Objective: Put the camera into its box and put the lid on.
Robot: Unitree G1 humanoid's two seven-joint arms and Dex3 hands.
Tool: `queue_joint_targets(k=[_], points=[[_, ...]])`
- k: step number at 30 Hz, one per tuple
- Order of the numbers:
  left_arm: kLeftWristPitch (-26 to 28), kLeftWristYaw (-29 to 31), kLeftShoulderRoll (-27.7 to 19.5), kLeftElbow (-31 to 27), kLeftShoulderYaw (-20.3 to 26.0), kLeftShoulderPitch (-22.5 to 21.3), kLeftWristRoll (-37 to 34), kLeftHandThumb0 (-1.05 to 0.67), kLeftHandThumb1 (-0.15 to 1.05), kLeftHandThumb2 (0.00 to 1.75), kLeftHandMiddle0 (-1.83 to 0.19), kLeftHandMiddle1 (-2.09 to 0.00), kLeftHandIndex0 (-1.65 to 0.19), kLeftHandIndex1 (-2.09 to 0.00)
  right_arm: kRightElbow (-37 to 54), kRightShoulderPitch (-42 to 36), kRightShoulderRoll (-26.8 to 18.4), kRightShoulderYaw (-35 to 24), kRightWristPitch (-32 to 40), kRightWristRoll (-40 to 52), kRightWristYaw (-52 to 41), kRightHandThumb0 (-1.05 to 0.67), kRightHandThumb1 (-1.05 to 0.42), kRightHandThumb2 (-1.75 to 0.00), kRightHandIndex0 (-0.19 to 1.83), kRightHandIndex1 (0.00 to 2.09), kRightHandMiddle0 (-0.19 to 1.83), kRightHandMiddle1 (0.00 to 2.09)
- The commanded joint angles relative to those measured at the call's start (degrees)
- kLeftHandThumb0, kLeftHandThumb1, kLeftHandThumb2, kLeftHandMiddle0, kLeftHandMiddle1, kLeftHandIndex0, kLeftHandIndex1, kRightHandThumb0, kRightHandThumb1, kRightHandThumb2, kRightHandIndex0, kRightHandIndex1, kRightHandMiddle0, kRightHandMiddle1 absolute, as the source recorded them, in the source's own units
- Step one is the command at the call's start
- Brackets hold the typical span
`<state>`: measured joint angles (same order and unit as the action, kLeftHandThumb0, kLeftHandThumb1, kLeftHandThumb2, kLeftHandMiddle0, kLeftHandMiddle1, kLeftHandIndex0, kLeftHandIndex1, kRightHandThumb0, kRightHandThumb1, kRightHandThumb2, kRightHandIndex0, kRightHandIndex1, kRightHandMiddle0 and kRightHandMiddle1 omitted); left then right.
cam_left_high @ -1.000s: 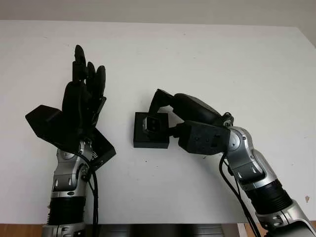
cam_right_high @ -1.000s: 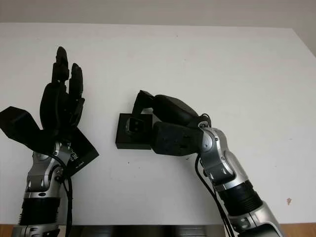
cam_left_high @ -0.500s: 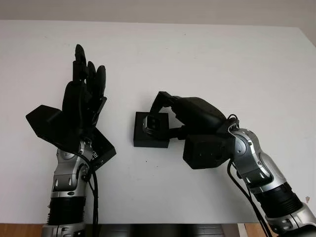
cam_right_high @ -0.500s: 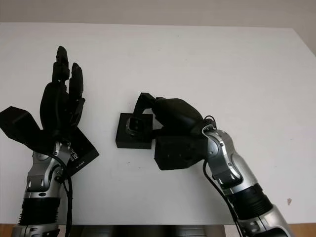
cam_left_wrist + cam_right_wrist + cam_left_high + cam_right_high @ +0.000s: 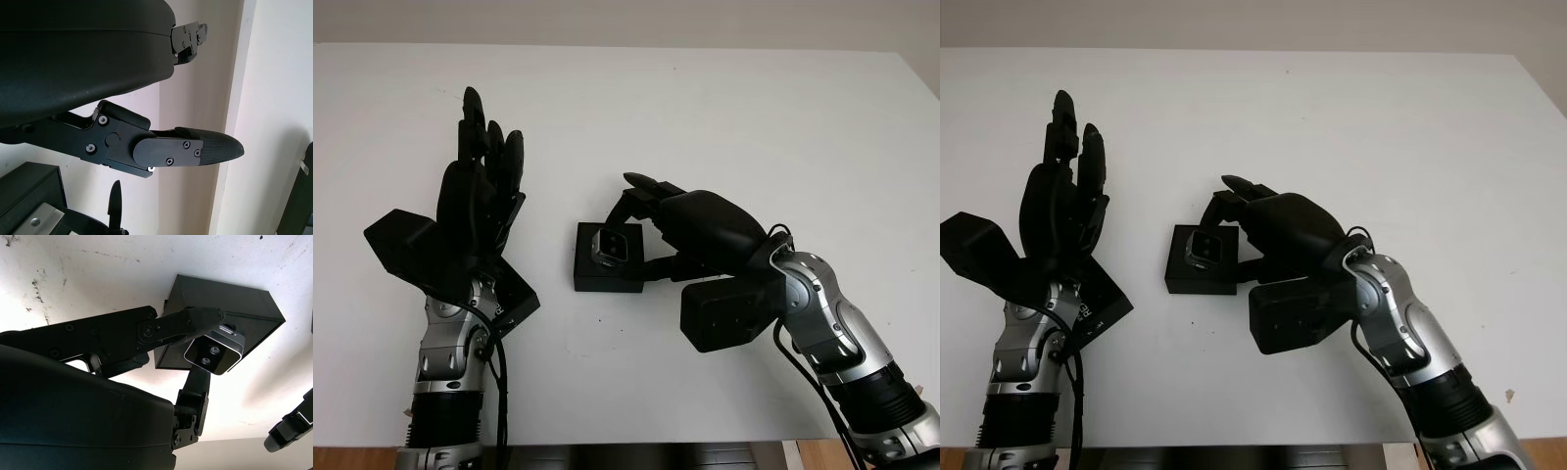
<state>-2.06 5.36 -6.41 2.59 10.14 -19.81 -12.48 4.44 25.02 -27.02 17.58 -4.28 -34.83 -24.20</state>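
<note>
Left eye view, taking the box (image 5: 605, 262) on the white counter (image 5: 754, 127) as landmark. Left of the box, the left robot hand (image 5: 480, 196) is raised, open, holding nothing; a black part, possibly the lid (image 5: 406, 250), sits behind it, but contact cannot be told. Over the box, the right robot hand (image 5: 641, 220) has let go of the camera (image 5: 612, 245), its lenses facing up, apparently not fully seated. Risk: released tilted, the camera may catch the box wall and block the lid, or the box may shift under pressure. White lettering on the black part beneath the left wrist is unreadable.
</note>
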Motion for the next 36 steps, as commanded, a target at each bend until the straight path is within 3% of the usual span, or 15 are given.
queue_joint_targets(k=[1,10,16,21,24,28,30,34,36], points=[[-0.62,0.37,0.06,-0.86,-0.26,0.60,0.18,-0.75,1.05,0.40,0.19,0.00,0.19,0.00,-0.66,-1.53,-1.02,0.21,0.43,-0.45,-0.47,-0.65,-0.98,-0.05,-0.01,0.05,0.08,0.35],[-0.20,-0.01,0.24,-0.95,-0.20,0.36,0.55,-0.77,1.05,0.39,0.19,0.00,0.19,0.00,-1.62,0.33,-0.08,-2.54,-0.25,2.23,2.57,-0.64,-1.04,-0.09,0.06,0.08,0.11,0.31],[-0.04,-0.14,0.24,-1.00,-0.25,0.35,0.54,-0.75,1.05,0.39,0.19,0.00,0.19,0.00,-2.55,4.06,-0.96,-4.28,-0.11,2.41,4.22,-0.70,-1.05,-0.24,0.21,0.13,0.22,0.38],[0.02,-0.53,0.32,-1.18,-0.33,0.31,0.78,-0.76,1.05,0.39,0.19,0.00,0.19,0.00,-1.42,6.13,-0.62,-5.98,3.78,3.60,2.19,-0.67,-1.05,-0.17,0.35,0.17,0.25,0.52],[-0.41,-0.38,0.38,-0.91,-0.28,0.14,0.63,-0.75,1.05,0.39,0.19,0.00,0.19,0.00,-0.56,6.97,0.04,-7.18,5.58,4.92,2.44,-0.66,-1.05,-0.11,0.50,0.30,0.23,0.86],[-0.26,-0.60,0.51,-0.93,-0.29,0.07,0.66,-0.75,1.05,0.39,0.19,0.00,0.19,0.00,-0.32,7.10,0.56,-8.08,4.16,5.95,4.95,-0.61,-1.04,-0.06,0.37,0.84,0.22,1.17],[-0.01,-0.80,0.46,-1.14,-0.39,0.09,0.94,-0.76,1.05,0.39,0.19,0.00,0.19,0.00,-0.65,6.89,0.74,-8.06,3.09,6.43,5.96,-0.59,-1.04,-0.06,0.33,0.97,0.23,1.22],[-0.15,-0.69,0.44,-1.09,-0.41,0.05,0.94,-0.76,1.05,0.38,0.19,0.00,0.19,0.00,-3.95,5.79,0.34,-7.77,-3.69,11.35,5.20,-0.61,-1.05,-0.12,0.24,0.98,0.16,1.22],[-0.35,-0.66,0.57,-0.96,-0.29,-0.01,0.75,-0.76,1.05,0.38,0.19,0.00,0.19,0.00,-6.53,5.53,-1.05,-6.90,-9.34,13.51,3.39,-0.63,-1.05,-0.22,0.20,0.79,0.11,1.08]])
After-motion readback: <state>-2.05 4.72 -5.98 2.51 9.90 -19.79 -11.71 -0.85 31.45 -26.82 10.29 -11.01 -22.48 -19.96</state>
